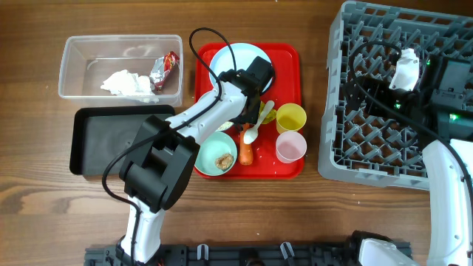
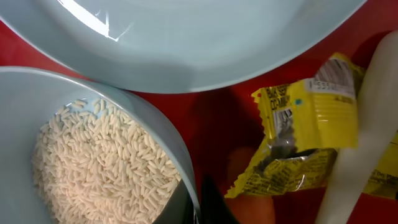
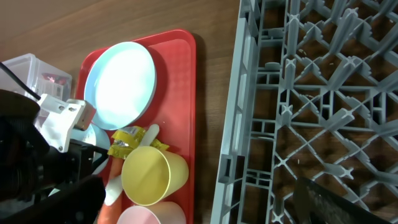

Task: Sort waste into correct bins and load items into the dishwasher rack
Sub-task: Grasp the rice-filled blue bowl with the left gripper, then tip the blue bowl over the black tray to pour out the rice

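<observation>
My left gripper is shut on the rim of a pale blue bowl holding white rice, one finger inside and one outside. It sits on the red tray, below the pale blue plate. A yellow wrapper, white spoon and orange carrot lie beside it. A second bowl holds a brownish lump. The yellow cup and pink cup stand at the tray's right. My right gripper hovers open and empty over the grey dishwasher rack.
The clear tub at the back left holds a crumpled napkin and a red wrapper. The black tray lies in front of it, left of the red tray. My left arm spans the red tray's left side.
</observation>
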